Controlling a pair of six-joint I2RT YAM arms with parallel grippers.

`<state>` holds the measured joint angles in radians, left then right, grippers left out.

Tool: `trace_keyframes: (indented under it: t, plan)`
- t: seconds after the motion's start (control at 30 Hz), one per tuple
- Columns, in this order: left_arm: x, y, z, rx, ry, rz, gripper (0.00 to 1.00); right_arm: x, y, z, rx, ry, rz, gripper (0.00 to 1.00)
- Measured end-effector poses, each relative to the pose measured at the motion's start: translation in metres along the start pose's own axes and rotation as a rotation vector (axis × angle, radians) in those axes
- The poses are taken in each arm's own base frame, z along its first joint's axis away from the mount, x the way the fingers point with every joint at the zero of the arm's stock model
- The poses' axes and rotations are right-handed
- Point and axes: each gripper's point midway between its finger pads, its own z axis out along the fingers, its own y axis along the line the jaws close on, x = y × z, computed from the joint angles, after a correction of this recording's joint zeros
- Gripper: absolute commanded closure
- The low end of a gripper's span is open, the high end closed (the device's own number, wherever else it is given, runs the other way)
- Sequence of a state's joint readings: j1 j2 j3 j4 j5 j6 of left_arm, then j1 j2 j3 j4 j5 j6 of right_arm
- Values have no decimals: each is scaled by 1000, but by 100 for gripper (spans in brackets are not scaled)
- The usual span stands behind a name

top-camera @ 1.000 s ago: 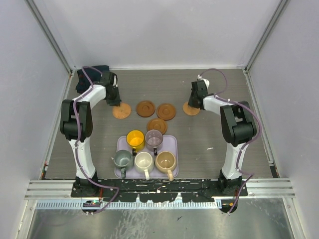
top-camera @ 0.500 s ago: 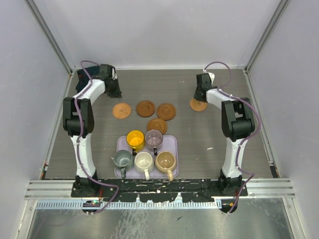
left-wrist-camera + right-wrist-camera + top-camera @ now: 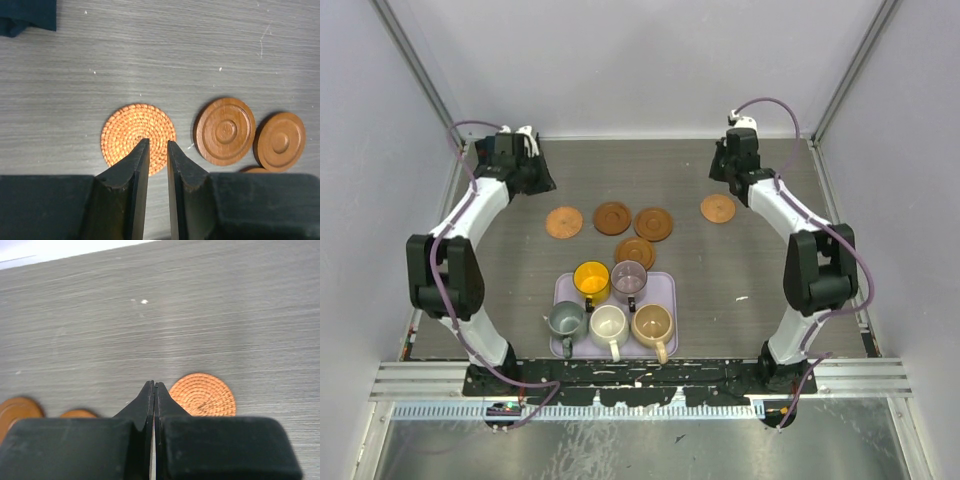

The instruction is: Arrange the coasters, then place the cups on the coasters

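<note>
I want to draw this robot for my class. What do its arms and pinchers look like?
The left arm and the right arm look alike: smooth white tubes joined by chunky black joints. A thin purple cable loops along each one. The left gripper and the right gripper each have two black fingers shaped like wedges that narrow to thin tips.

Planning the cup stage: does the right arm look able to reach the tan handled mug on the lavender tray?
Probably yes: the tan handled mug stands rightmost on the lavender tray, nothing blocking that side; the right gripper has its jaws shut.
</note>
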<state>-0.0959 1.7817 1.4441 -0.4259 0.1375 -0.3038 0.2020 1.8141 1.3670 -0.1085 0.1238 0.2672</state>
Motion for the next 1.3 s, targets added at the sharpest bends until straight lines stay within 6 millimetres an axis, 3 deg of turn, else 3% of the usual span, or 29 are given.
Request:
trace_keyframes:
  t: [0.1,0.17,0.37,0.5,0.67,0.87,1.03,1.3]
  plan:
    - [6,-1,-12,12,-22,-1,77,-10,25,-28,-69,-38,-22,97]
    - [19,2,-7,13,3,-9,77,-1,46,-40,-116,-31,-52,97]
    - [90,13,13,20,179,-67,76,84,113,-61,-262,129,-182,97]
    - [99,-3,17,74,198,-68,76,125,137,-61,-312,214,-234,99]
    - [98,-51,20,196,189,-16,76,152,143,-42,-306,287,-256,99]
    - [102,-107,39,330,213,42,75,166,145,-25,-292,323,-250,99]
    - [110,-121,59,360,254,36,75,177,145,-13,-281,346,-253,99]
    - [121,-120,82,358,299,23,74,180,139,2,-221,345,-260,99]
